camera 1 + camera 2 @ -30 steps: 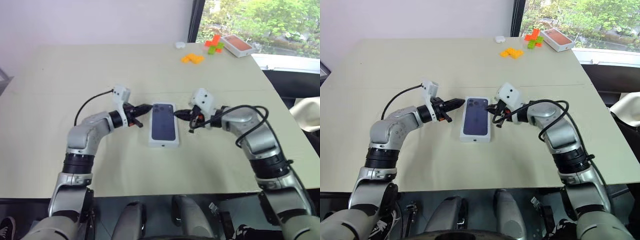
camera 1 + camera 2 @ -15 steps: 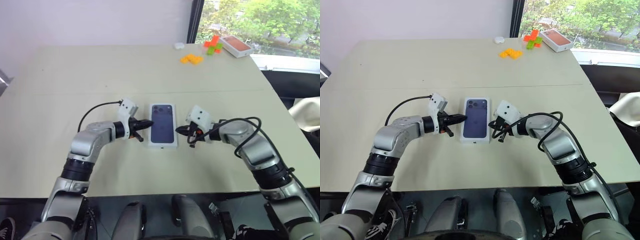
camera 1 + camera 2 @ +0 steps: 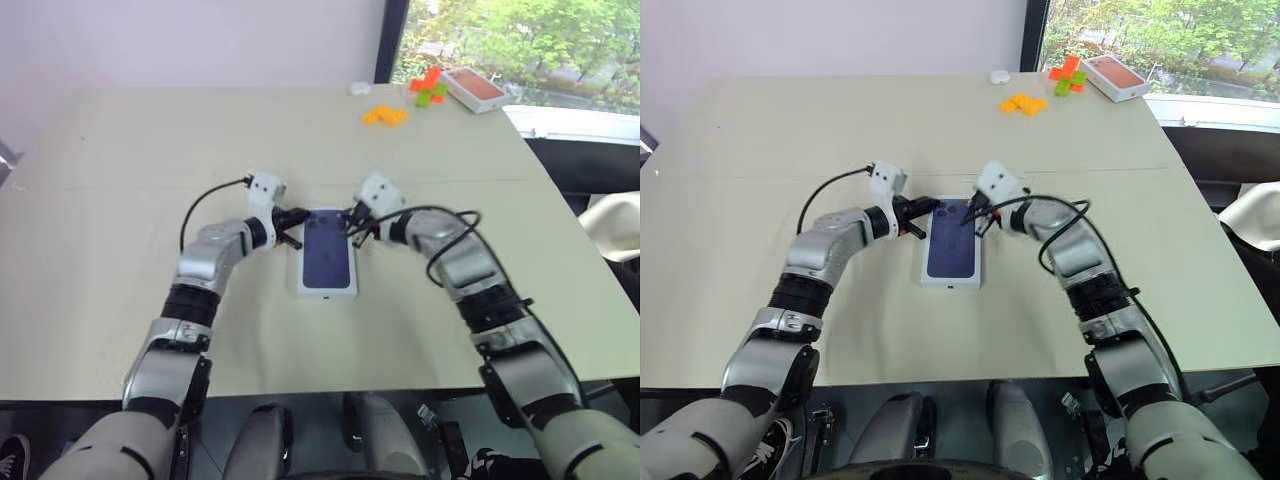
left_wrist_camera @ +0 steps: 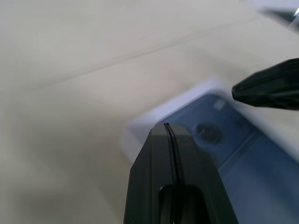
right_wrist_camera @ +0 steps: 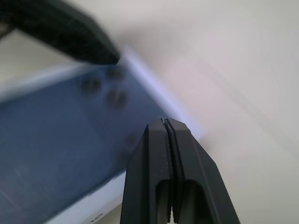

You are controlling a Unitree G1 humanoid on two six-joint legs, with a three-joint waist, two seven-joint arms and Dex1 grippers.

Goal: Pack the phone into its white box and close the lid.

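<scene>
Flanking the lid's [image 3: 328, 253] far end, both pincers.

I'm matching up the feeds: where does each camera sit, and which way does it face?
Head eye views: look forward and down at the table; both arms show.
Left wrist view: looks along the shut left gripper at the lid.
Right wrist view: looks along the shut right gripper at the lid.
Shared: the lid's far end and the opposite gripper's tip.

- Both arms are silver-grey metal with black ring joints.
- The left gripper [image 3: 296, 214] has two black fingers that taper to a point, and so does the right gripper [image 3: 351, 217].
- A small white camera block sits on each wrist.
- A black cable loops along each forearm.
</scene>
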